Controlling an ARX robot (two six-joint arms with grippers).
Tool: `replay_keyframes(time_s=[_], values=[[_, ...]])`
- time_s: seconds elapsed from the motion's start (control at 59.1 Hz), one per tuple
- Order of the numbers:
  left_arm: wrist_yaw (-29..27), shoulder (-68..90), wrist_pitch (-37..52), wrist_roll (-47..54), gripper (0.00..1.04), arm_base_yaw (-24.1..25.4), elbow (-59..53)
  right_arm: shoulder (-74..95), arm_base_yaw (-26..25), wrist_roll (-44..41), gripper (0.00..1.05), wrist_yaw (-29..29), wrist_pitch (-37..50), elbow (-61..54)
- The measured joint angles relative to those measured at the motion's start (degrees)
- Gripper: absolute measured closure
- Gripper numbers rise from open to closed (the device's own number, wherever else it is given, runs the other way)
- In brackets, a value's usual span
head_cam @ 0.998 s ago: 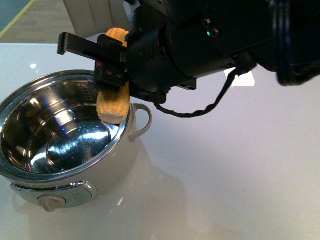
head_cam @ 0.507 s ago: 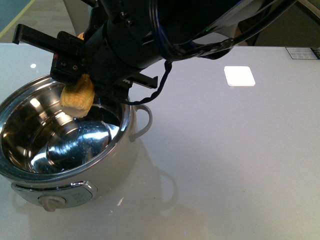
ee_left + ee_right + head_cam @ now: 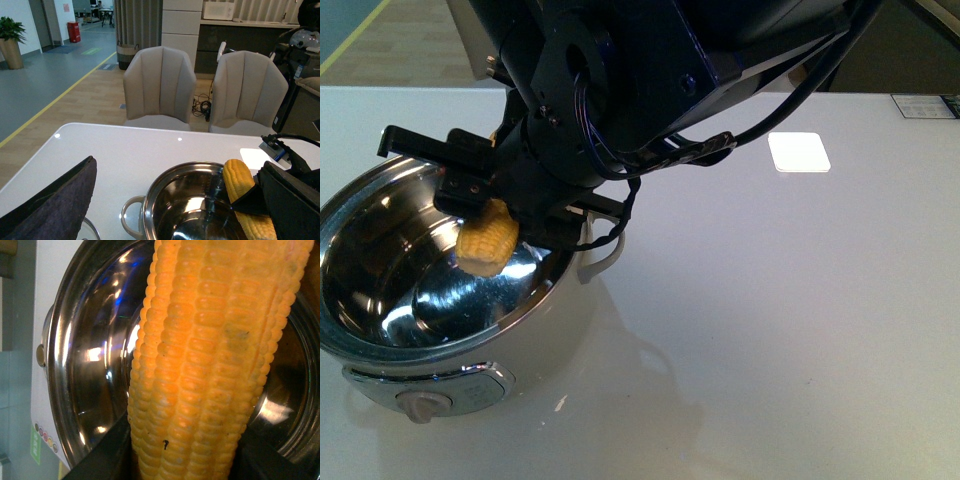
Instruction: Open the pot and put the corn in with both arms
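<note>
The cream-white pot (image 3: 535,345) stands open at the front left of the white table, its steel inside empty. My right gripper (image 3: 480,215) is shut on the yellow corn (image 3: 487,245) and holds it tilted over the pot's inside, its lower end below the rim. The corn also shows in the left wrist view (image 3: 247,200) above the pot (image 3: 187,210), and it fills the right wrist view (image 3: 210,365). My left gripper is open; one dark finger (image 3: 55,205) shows beside the pot. A glass lid edge (image 3: 89,231) lies by that finger.
The white table (image 3: 790,330) stretches to the right of the pot. A white label (image 3: 799,151) lies at the back right. Two beige chairs (image 3: 160,87) stand beyond the table's far edge.
My right arm has moved left and down with the corn, from the pot's far right rim to inside its opening.
</note>
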Motion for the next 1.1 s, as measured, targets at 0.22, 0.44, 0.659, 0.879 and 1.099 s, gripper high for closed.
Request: replay_keyframes(time_s=[0.22, 0.44, 0.659, 0.879, 1.099], values=[[0.0, 0.0, 0.0, 0.0, 0.07, 0.0, 0.0, 0.0, 0.3, 0.3, 0.31, 0.3, -0.6, 0.4], [0.0, 0.0, 0.0, 0.0, 0.07, 0.0, 0.0, -0.4, 0.2, 1.5, 0.09, 0.4, 0.1, 0.1], [0.0, 0.0, 0.0, 0.0, 0.07, 0.0, 0.0, -6.0, -2.6, 2.5, 0.09, 0.1, 2.5, -4.8], [0.0, 0.0, 0.0, 0.0, 0.07, 0.0, 0.0, -17.5, -9.2, 3.6, 0.09, -1.7, 7.1, -13.9], [0.0, 0.0, 0.0, 0.0, 0.07, 0.0, 0.0, -32.3, -20.4, 1.2, 0.09, -2.6, 7.8, -26.3]])
